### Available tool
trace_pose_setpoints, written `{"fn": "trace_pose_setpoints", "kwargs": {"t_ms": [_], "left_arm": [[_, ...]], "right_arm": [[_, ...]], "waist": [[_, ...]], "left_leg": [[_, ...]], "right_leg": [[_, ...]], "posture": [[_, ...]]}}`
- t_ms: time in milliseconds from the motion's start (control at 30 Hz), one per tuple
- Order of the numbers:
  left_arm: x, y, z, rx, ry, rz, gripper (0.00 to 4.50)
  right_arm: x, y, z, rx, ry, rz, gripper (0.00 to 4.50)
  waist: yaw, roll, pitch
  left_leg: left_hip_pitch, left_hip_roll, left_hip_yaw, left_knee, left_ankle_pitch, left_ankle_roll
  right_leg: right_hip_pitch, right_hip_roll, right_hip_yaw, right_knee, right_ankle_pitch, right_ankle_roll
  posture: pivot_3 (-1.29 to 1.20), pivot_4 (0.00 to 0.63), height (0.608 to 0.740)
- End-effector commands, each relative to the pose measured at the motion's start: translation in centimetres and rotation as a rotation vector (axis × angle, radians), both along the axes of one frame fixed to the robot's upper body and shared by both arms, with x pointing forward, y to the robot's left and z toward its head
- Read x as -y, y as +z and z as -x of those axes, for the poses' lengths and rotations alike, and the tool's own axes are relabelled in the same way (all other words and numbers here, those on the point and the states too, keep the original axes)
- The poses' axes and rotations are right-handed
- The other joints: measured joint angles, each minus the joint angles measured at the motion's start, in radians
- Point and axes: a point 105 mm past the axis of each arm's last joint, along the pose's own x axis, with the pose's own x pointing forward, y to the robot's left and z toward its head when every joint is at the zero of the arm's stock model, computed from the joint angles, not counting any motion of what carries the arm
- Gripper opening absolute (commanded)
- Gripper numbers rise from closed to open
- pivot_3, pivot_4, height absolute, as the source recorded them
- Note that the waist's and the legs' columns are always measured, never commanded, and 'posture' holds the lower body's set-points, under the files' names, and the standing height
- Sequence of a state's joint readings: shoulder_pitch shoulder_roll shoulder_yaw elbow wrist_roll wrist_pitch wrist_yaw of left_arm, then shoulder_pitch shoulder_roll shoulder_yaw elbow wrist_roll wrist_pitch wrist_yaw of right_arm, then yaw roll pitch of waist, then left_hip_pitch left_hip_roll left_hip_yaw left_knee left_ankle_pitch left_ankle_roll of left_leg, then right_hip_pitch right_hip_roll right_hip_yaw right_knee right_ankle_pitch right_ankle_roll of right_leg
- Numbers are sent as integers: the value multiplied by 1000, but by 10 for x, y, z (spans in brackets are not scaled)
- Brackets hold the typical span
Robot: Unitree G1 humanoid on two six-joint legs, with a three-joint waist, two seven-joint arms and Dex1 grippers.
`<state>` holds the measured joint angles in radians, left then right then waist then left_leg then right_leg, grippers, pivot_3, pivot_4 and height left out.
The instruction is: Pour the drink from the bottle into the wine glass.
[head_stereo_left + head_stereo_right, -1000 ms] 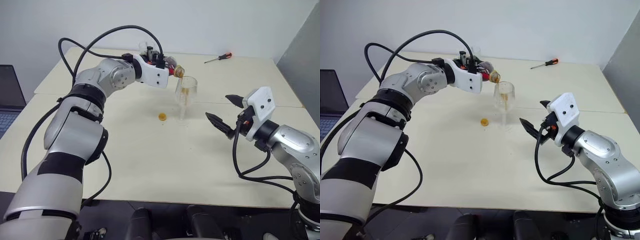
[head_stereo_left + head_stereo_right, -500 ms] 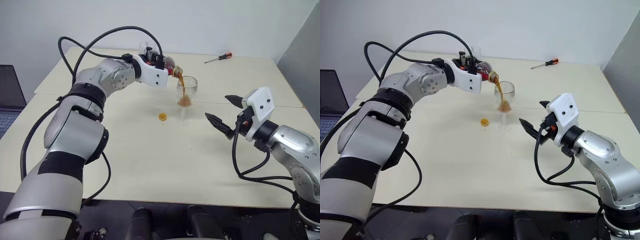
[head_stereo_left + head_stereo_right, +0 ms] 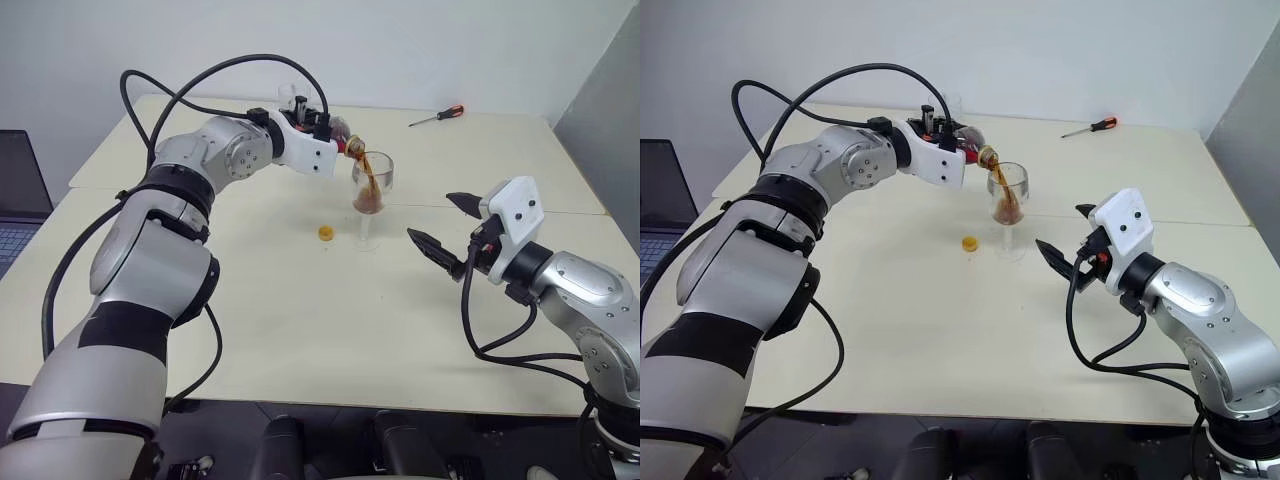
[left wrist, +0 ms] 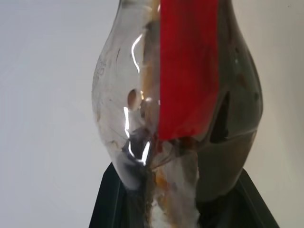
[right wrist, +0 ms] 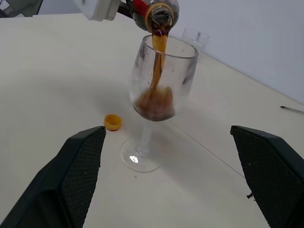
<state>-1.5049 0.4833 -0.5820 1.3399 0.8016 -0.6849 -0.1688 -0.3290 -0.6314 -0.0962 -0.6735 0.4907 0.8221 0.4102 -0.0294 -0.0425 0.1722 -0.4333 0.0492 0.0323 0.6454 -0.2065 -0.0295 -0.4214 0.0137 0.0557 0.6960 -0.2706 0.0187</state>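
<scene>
Above the wine glass [image 5: 158, 90], the bottle [image 5: 154, 12] is tipped mouth-down, and the drink [image 5: 157, 57] runs from its neck in a brown stream into the bowl. A second ago only a faint trace of liquid showed in the glass; half a second ago the stream had started and a small pool lay at the bottom; now that pool is deeper and darker, filling perhaps the lower third of the bowl. The pour is therefore under way and landing inside the rim, with no spill visible around the foot. I judge the step roughly mid-course, since the left wrist view shows dark liquid in the bottle's body.

The left pincer [image 3: 318, 127] is clamped on the bottle, its black fingers [image 4: 116, 199] hugging the rounded plastic either side. A red label [image 4: 189, 66] wraps the body; no writing on it can be read, and no brand shows anywhere.

On the counter [image 3: 300, 330], a yellow cap [image 5: 112, 122] lies just beside the glass's foot, off the bottle. The right pincer [image 3: 440, 222] hangs near the glass with its fingers spread wide and empty. A short clear tumbler [image 5: 196, 38] and a red-handled screwdriver [image 3: 437, 116] sit farther back.
</scene>
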Motion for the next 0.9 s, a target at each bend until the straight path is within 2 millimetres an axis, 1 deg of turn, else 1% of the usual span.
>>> {"fn": "trace_pose_setpoints", "kwargs": {"t_ms": [33,900], "left_arm": [[10,27,3,67,-32,29,917],[17,44,6,100,-43,34,916]], "right_arm": [[0,7,4,37,-8,12,4500],[1,6,3,35,-20,17,4500]], "waist": [[0,0,0],[0,0,0]], "left_leg": [[0,0,0,0,0,0],[0,0,0,0,0,0]], "right_leg": [[0,0,0,0,0,0],[0,0,0,0,0,0]], "posture": [[0,150,740],[0,150,740]]}}
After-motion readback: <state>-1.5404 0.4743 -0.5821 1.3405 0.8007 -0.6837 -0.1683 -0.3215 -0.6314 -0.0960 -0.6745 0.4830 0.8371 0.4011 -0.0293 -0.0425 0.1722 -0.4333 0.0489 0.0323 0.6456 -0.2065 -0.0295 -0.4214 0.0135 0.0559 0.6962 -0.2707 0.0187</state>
